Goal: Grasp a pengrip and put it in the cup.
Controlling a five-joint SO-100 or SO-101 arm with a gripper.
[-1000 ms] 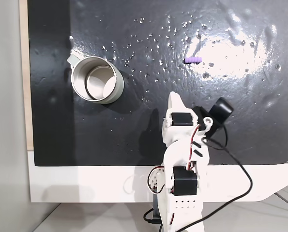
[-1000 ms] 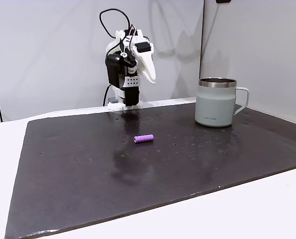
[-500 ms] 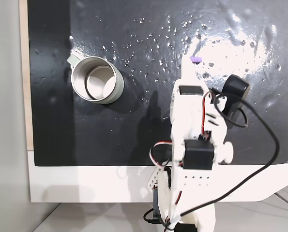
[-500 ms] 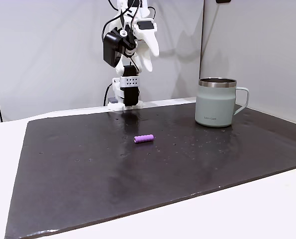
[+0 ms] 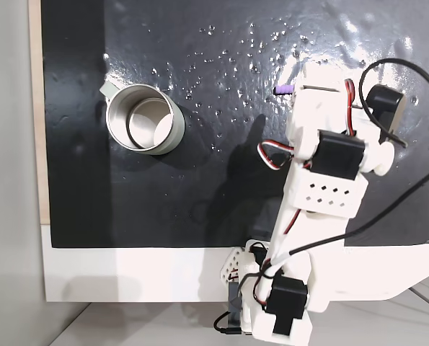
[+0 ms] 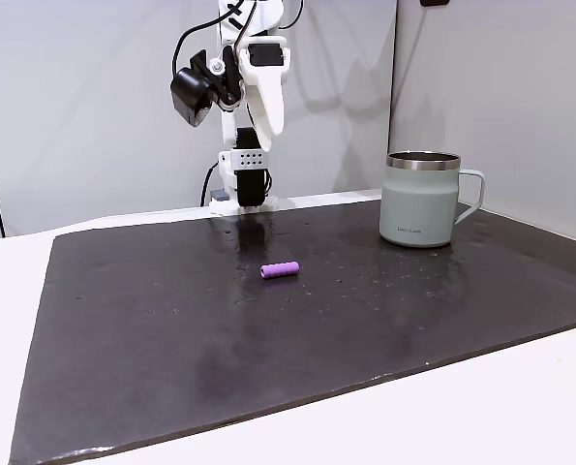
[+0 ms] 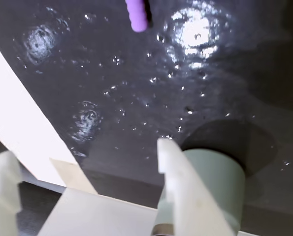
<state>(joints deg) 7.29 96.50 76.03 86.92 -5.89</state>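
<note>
Hand (image 7: pixel 82 152) raised, parted, above pengrip (image 6: pixel 280 269)

one fixed cam straight overhead, another low across the mat (image 6: pixel 152 320) facing the arm, wrist cam close above mat, all share it

Pengrip (image 6: pixel 280 269): small light-purple ribbed tube, lying on its side on the black mat. In a fixed view from the side it sits near mid-mat, long axis running left-right. From above (image 5: pixel 282 90) only its left end shows; the rest is hidden. In the wrist view (image 7: pixel 137 14) it lies at the top edge, partly cut off.

Cup (image 6: pixel 421 199): pale grey-green metal mug, silver rim, handle to the right, upright on the mat, well right of the pengrip. From above (image 5: pixel 143 119), shiny inside and nothing in it.
</note>
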